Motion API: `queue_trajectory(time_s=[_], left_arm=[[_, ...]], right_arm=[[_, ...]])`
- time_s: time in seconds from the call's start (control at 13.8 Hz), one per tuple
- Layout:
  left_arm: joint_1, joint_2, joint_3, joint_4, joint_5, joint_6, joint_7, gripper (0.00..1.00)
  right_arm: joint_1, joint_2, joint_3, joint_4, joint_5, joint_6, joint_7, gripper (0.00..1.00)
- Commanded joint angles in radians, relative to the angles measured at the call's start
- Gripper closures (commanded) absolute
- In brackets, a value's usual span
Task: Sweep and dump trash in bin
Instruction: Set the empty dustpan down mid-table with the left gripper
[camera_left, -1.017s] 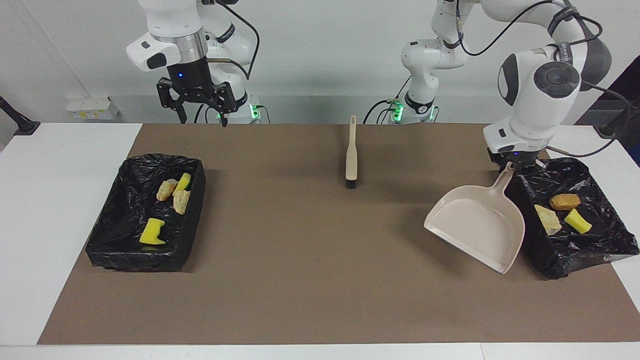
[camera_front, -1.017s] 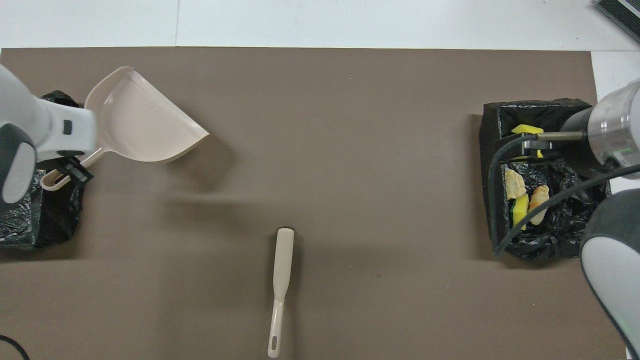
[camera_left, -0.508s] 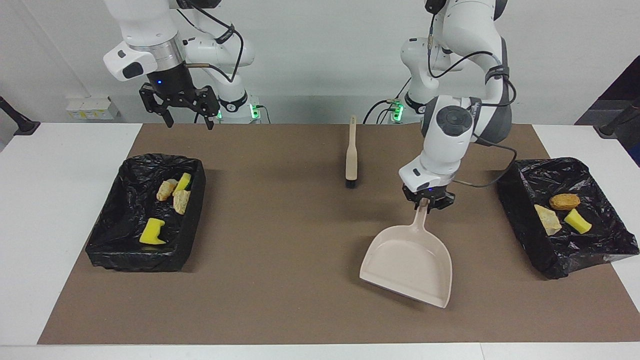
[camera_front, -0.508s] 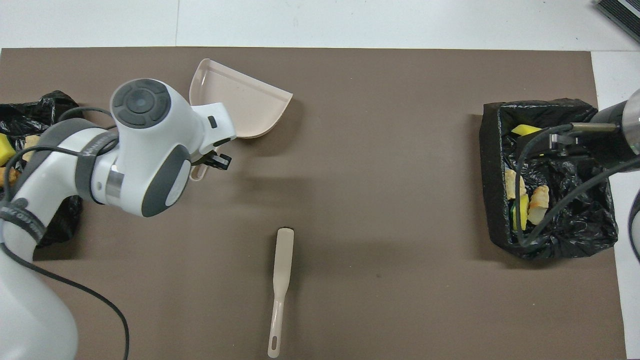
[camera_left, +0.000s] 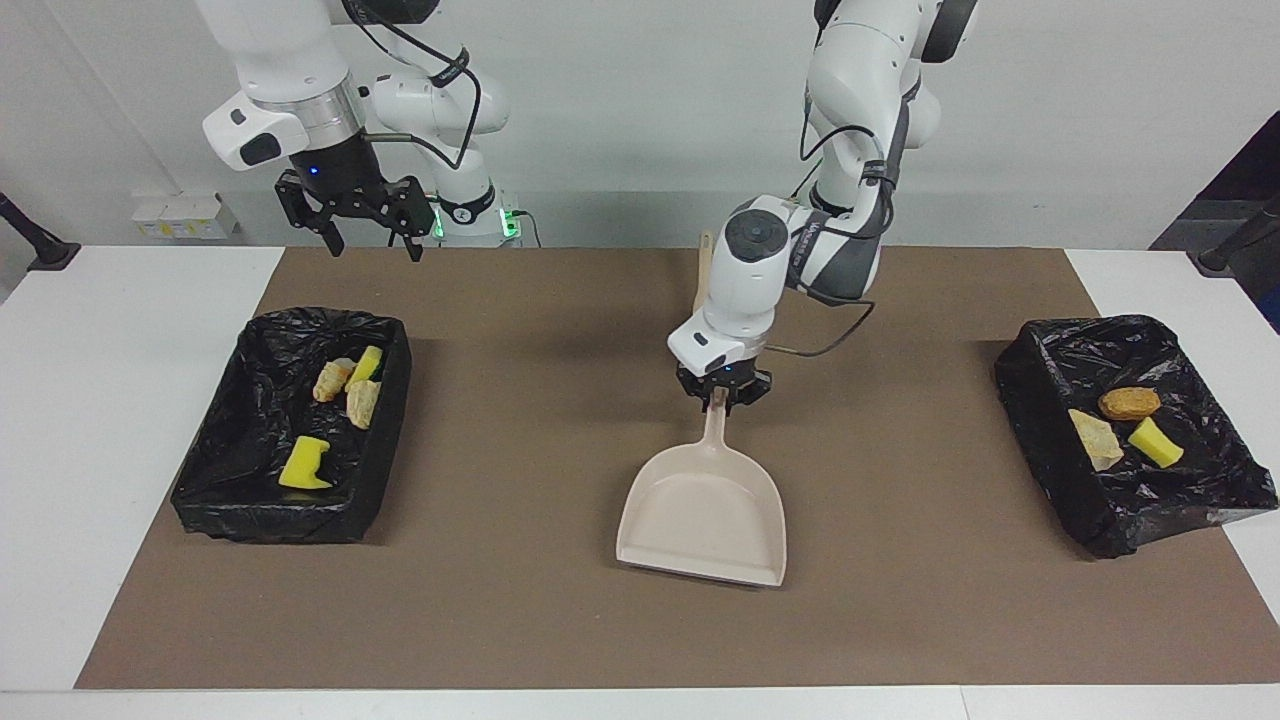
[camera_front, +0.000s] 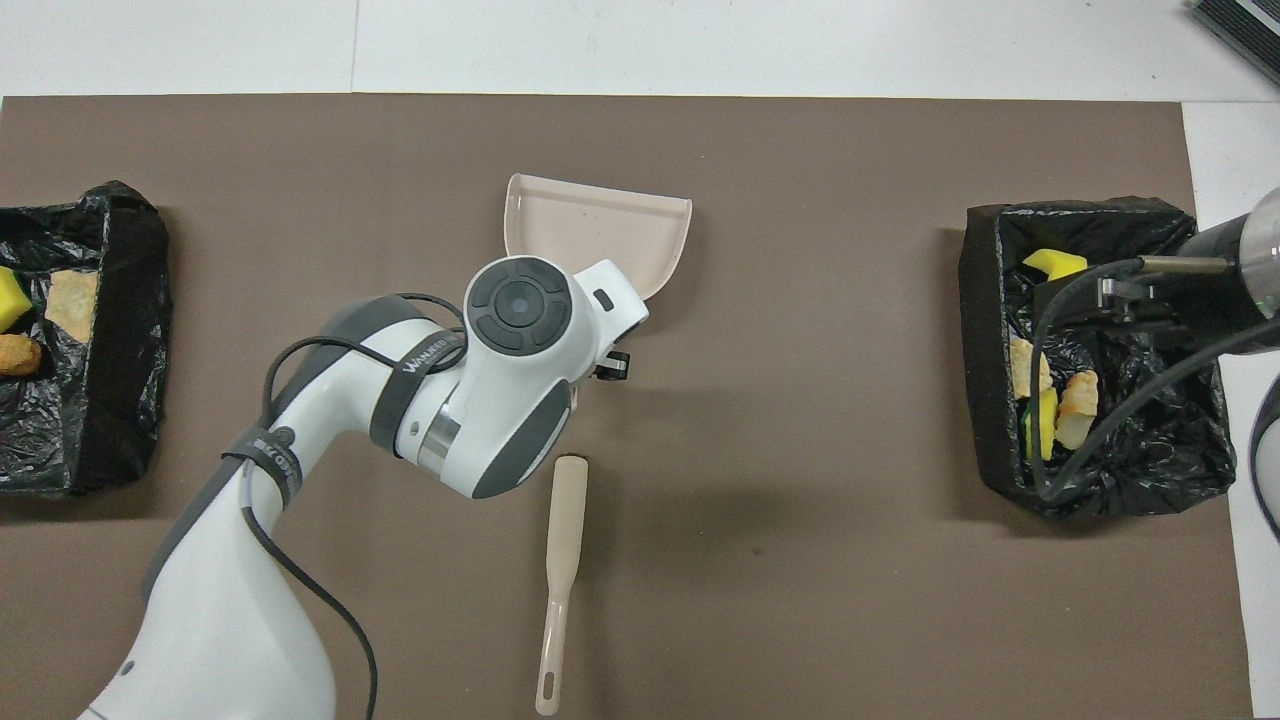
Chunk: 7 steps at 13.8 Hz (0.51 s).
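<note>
My left gripper (camera_left: 721, 398) is shut on the handle of the empty beige dustpan (camera_left: 705, 515) at the middle of the brown mat; the pan is level and low at the mat. In the overhead view the pan (camera_front: 600, 225) shows past my left wrist, which hides the gripper. Trash lies in two black-lined bins. The bin (camera_left: 215, 505) at the right arm's end holds two yellow pieces (camera_left: 303, 463) and two bread pieces (camera_left: 362, 402). The bin (camera_left: 1040, 440) at the left arm's end holds a brown piece (camera_left: 1130, 403), a pale piece (camera_left: 1095, 438) and a yellow sponge (camera_left: 1155, 442). My right gripper (camera_left: 368, 235) hangs open and empty.
The beige brush (camera_front: 562, 560) lies on the mat nearer to the robots than the dustpan; my left arm hides most of it in the facing view. White table (camera_left: 120, 400) borders the mat (camera_left: 520, 620) at both ends.
My left arm has carried the dustpan from beside the bin at its own end to the middle of the mat and levelled it. My right gripper drifted slightly outward.
</note>
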Motion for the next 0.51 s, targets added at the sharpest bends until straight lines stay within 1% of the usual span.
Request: queue_trajectory(time_s=[0.0, 0.07, 0.22, 0.36, 0.44], left_arm=[[0.002, -0.006, 0.022, 0.001, -0.019, -0.005, -0.038, 0.61], [0.008, -0.021, 0.03, 0.003, -0.018, -0.04, -0.039, 0.01], [0.058, -0.063, 0.041, 0.019, -0.012, -0.065, -0.027, 0.0], [0.119, -0.069, 0.045, 0.052, -0.004, -0.062, -0.025, 0.0], [0.164, -0.07, 0.064, 0.056, 0.014, -0.051, -0.013, 0.0]], right_arm=[[-0.014, -0.057, 0.007, -0.082, 0.006, 0.042, -0.009, 0.0], [-0.014, -0.057, 0.007, -0.082, 0.006, 0.042, -0.011, 0.0], [-0.014, -0.057, 0.007, -0.082, 0.006, 0.042, 0.003, 0.0], [-0.014, -0.049, 0.007, -0.071, 0.003, 0.043, 0.04, 0.0], [-0.014, -0.046, 0.007, -0.068, 0.002, 0.043, 0.046, 0.0]])
